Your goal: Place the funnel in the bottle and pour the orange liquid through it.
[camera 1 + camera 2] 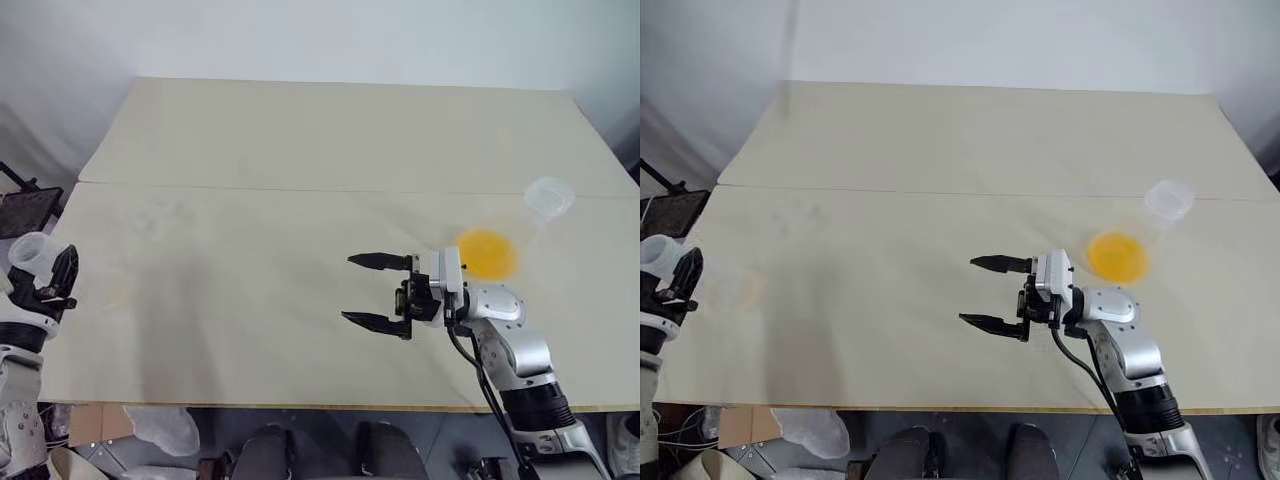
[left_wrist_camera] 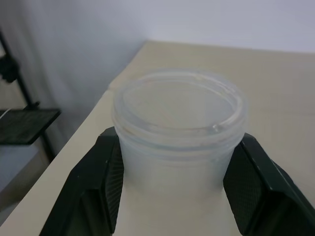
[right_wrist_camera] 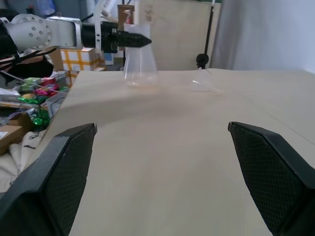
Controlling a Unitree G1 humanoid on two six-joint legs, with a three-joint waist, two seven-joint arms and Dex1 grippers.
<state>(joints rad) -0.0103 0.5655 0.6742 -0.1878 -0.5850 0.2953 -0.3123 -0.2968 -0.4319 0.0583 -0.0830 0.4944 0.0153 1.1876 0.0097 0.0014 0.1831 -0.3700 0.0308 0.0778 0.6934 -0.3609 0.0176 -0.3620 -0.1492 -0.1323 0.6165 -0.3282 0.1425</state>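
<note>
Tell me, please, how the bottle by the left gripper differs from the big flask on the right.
The bottle looks empty; the big flask holds orange liquid. The bottle is at the left gripper; the big flask stands untouched. Both are clear.

- Left gripper (image 1: 45,272): at the left edge of the head view, about mid-height. Its two black fingers (image 2: 96,189) stand on either side of the neck of the bottle (image 2: 178,129), close against it; firm contact cannot be told.
- Left wrist: white and black housing directly below the gripper, running down to the lower left corner of the frame.
- Right gripper (image 1: 378,291): centre of the frame, slightly low, fingers pointing to the picture's left, spread wide and holding nothing.
- Right arm: silver forearm rising from the lower right corner.
</note>
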